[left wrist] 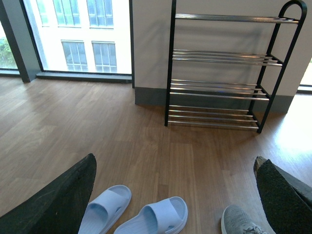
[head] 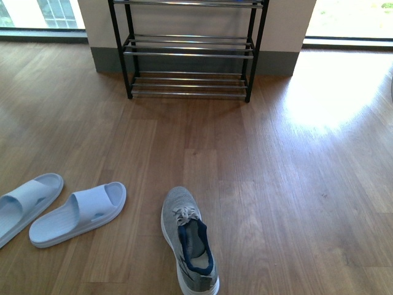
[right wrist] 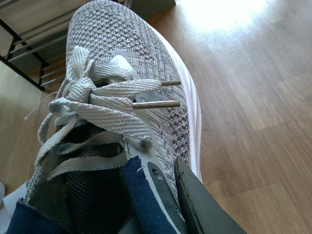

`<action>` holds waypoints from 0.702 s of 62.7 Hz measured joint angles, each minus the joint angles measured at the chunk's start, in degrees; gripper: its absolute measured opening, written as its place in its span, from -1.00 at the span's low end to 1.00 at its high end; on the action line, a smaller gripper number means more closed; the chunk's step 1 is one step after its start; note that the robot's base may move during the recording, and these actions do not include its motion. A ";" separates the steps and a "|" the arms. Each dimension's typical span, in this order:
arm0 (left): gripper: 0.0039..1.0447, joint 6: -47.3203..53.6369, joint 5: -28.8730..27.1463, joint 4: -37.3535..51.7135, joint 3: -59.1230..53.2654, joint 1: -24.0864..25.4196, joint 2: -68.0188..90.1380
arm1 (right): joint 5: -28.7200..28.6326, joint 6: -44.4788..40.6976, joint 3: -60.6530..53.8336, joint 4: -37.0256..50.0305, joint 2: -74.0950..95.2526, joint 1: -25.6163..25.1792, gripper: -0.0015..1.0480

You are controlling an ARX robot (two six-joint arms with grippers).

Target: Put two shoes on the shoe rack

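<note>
Risk: right end effector (right wrist: 168, 195) grips one grey sneaker (right wrist: 131, 58) by the collar (right wrist: 141, 190) only, so it may slip before reaching the far shoe rack (head: 190, 54); left end effector (left wrist: 174, 163) gapes wide and empty, other sneaker (head: 184, 233) lies on the near floor (head: 295, 184).

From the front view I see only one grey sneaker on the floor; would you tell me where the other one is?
Observer: The second sneaker is gripped in the right tool, toe roughly towards the shoe rack.
Operator: Thank you. Is the rack's top tier free?
Observer: Yes, the left wrist view shows all four tiers bare.
Operator: And the left tool?
Observer: The left tool is open and holds nothing.
</note>
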 joint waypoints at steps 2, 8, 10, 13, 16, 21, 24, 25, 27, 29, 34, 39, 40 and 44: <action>0.83 0.00 0.00 0.00 0.00 0.00 0.00 | -0.04 -0.07 0.00 0.00 -0.33 0.00 -0.98; 0.83 0.00 0.00 0.00 0.00 0.00 0.00 | -0.15 -0.09 0.09 0.00 -0.68 -0.02 -0.98; 0.83 0.00 0.00 0.00 0.00 0.00 0.00 | -0.17 -0.11 0.09 -0.02 -0.68 -0.02 -0.98; 0.83 0.00 0.00 0.00 0.00 0.00 0.00 | -0.13 -0.11 0.09 -0.04 -0.68 -0.02 -0.98; 0.83 0.00 0.00 0.00 0.00 0.00 0.00 | -0.13 -0.11 0.09 -0.04 -0.68 -0.02 -0.98; 0.83 0.00 0.00 0.00 0.00 0.00 0.00 | -0.15 -0.11 0.09 -0.04 -0.68 -0.02 -0.98; 0.83 -0.02 0.00 0.00 0.00 0.00 0.00 | -0.15 -0.11 0.09 -0.07 -0.68 -0.02 -0.98; 0.83 0.00 0.00 0.00 0.00 0.00 0.00 | -0.15 -0.11 0.09 -0.07 -0.68 -0.02 -0.98; 0.83 0.00 0.00 0.00 0.00 0.00 0.00 | -0.15 -0.11 0.09 -0.07 -0.68 -0.02 -0.98; 0.83 0.00 0.00 0.00 0.00 0.00 0.00 | -0.15 -0.11 0.09 -0.07 -0.68 -0.02 -0.98; 0.83 -0.02 0.00 0.00 0.00 0.00 0.00 | -0.15 -0.11 0.09 -0.07 -0.68 -0.02 -0.98; 0.83 -0.02 0.00 0.00 0.00 0.00 0.00 | -0.15 -0.11 0.09 -0.07 -0.68 -0.02 -0.98; 0.83 0.00 0.00 0.00 0.00 0.00 0.00 | -0.15 -0.11 0.09 -0.07 -0.68 -0.02 -0.98; 0.83 0.00 0.00 0.00 0.00 0.00 0.00 | -0.15 -0.11 0.09 -0.07 -0.68 -0.02 -0.98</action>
